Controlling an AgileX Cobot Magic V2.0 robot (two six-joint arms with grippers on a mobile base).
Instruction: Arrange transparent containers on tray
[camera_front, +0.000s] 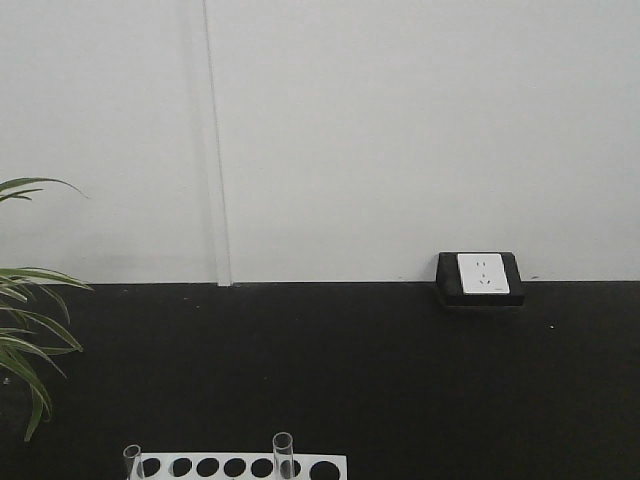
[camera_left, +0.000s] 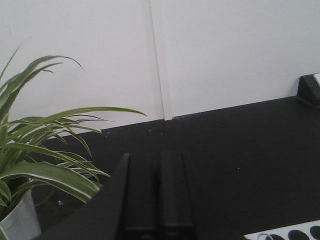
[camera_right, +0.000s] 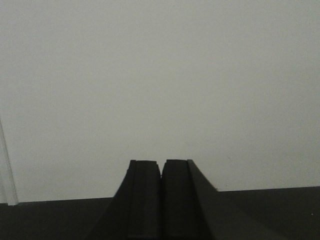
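Two clear test tubes stand upright in a white holed rack (camera_front: 240, 467) at the bottom edge of the front view: one tube (camera_front: 132, 462) at the rack's left end, another (camera_front: 283, 453) further right. The rack's corner (camera_left: 285, 233) also shows at the lower right of the left wrist view. My left gripper (camera_left: 157, 155) is shut and empty, raised above the dark table. In its own view my right gripper (camera_right: 161, 162) is shut with nothing in it, facing the pale wall. The yellow tray is out of view.
A potted spider plant (camera_left: 35, 150) stands close to the left of my left gripper, its leaves (camera_front: 25, 330) also at the left edge of the front view. A black box with a white socket (camera_front: 482, 277) sits against the wall at the table's back right.
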